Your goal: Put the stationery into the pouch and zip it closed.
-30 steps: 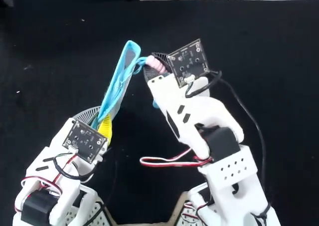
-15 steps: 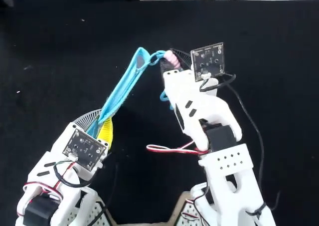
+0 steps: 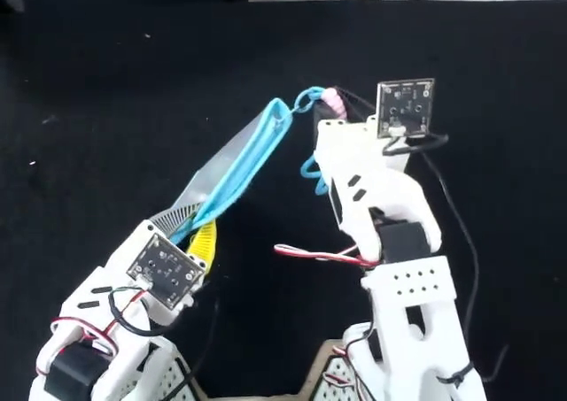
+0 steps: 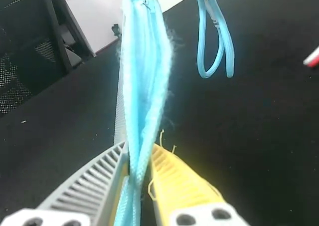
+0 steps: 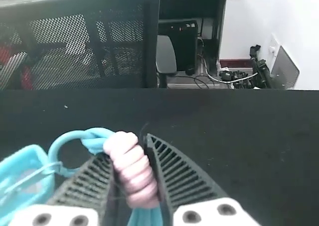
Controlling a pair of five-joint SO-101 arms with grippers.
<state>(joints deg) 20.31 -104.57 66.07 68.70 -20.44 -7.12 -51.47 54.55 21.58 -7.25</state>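
Pouch [image 3: 241,164] stretched lengthwise between the arms. Left gripper [image 3: 193,227] clamped its near end; right gripper [image 3: 330,111] pinched the pink pull [image 3: 334,100] opposite.

Blue pouch [image 3: 239,166] stretched taut off table, pink pull [image 3: 335,102] at one end.

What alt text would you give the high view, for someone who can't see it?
A light-blue pouch hangs stretched between two robot grippers over a black table. The left gripper clamps one end; the right gripper pinches a pink piece at the other.
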